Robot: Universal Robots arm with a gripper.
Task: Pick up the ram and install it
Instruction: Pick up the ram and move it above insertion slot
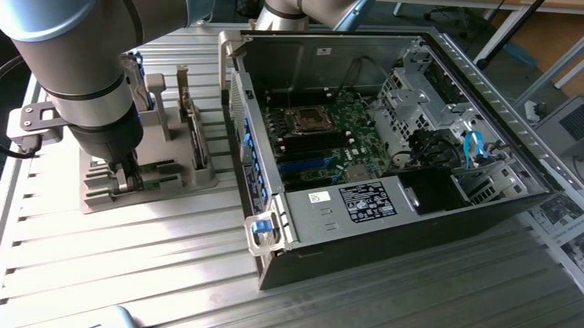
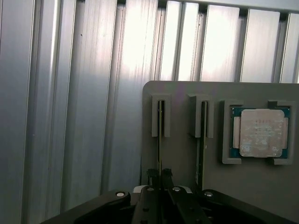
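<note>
The tool pinches the thin edge of the ram. The ram stands on edge in its slot of the grey holder on the worktop, beside a second stick and a square chip.

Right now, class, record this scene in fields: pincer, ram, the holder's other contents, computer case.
pincer: closed on the ram, low over the grey holder
ram: on edge in its holder slot, not yet lifted
second ram: in the neighbouring slot, untouched
CPU chip: in the holder's square recess
computer case: open, motherboard exposed
</note>
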